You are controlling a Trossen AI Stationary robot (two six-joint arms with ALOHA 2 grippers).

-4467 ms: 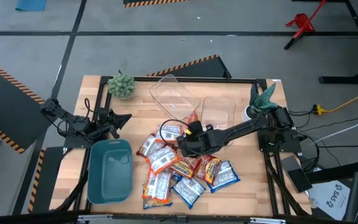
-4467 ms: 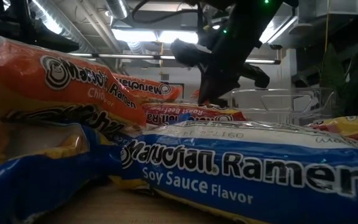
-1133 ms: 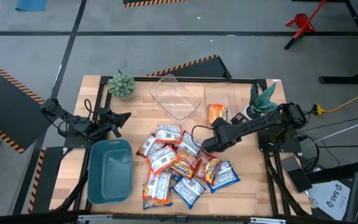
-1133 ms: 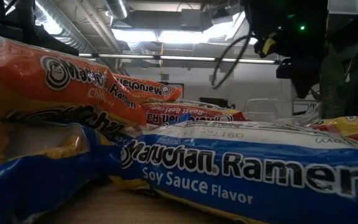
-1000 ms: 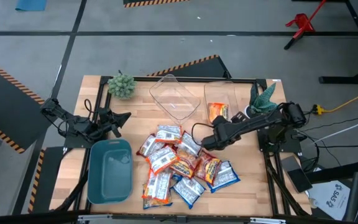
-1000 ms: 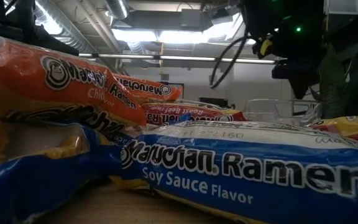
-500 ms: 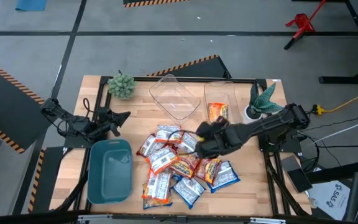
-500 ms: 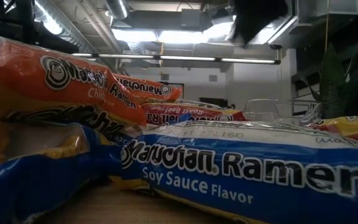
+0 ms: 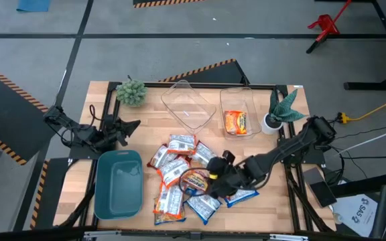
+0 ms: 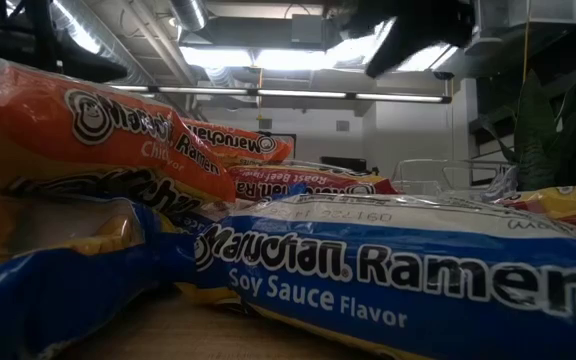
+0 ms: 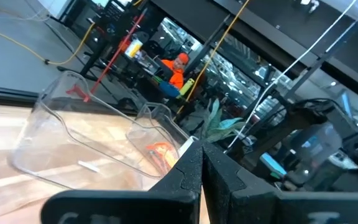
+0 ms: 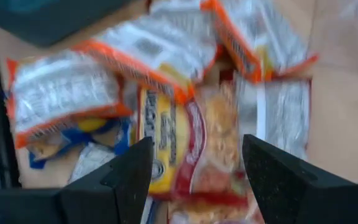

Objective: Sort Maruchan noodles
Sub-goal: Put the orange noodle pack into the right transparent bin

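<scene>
The Maruchan noodles [image 9: 183,177] lie in a loose overlapping pile at the table's middle, orange, red-brown, blue and yellow packets. The low view shows them close up, a blue one [image 10: 368,265] in front. One orange packet [image 9: 235,122] lies inside a clear tub [image 9: 236,100] at the far right. My right gripper [image 9: 213,178] hangs open over the pile's right part, tipped downward, its fingers either side of a yellow-and-red packet [image 12: 185,143] without touching it. My left gripper [image 9: 133,125] waits shut at the table's left side.
A second clear tub [image 9: 189,104] stands tilted at the far middle. A teal bin [image 9: 118,184] sits near left of the pile. A small green plant [image 9: 131,92] stands at the far left corner and a potted plant [image 9: 281,110] at the far right.
My right gripper has swung from beside the clear tub with the orange packet toward the table's near edge, ending over the pile. It has tipped from nearly level to pointing steeply down and has opened. The packets have kept their places.
</scene>
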